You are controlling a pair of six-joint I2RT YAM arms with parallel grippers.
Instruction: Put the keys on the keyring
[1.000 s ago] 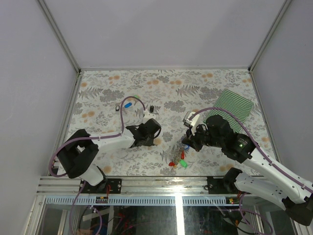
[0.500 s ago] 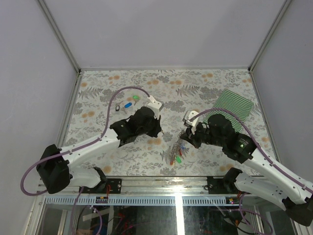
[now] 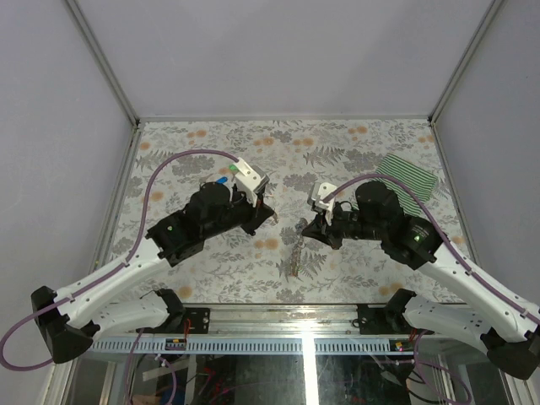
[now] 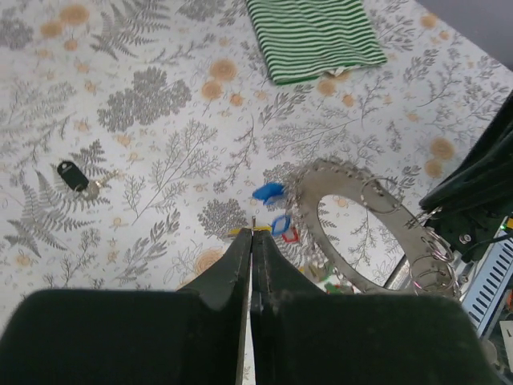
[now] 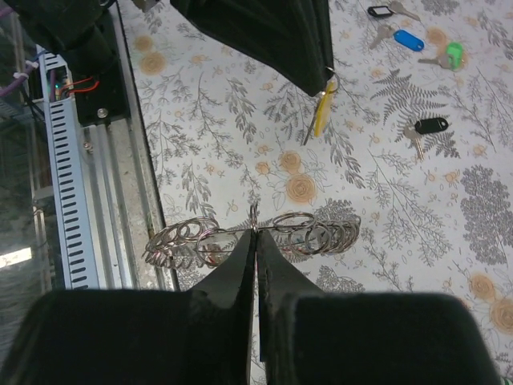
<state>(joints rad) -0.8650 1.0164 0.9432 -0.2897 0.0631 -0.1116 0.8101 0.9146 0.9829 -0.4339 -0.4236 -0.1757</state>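
Large grey metal keyring (image 4: 341, 178) is clamped by right gripper (image 5: 255, 228); yellow-headed key (image 5: 321, 112), pinched in left gripper (image 4: 252, 233), should be aligned squarely.

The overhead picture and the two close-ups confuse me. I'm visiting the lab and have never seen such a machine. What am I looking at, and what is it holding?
The machine is two robot arms bolted at the near edge of a flower-patterned table. The overhead picture comes from a fixed camera above and behind them. Each close-up comes from a camera on one wrist, looking along that arm's own fingers. The left gripper is shut on a yellow key, seen dangling in the right wrist's view. The right gripper is shut on the edge of the keyring, a large grey ring held up, with small wire rings on it; a blue key shows beside it. On the table lie a green striped cloth and loose keys, black, blue and green.
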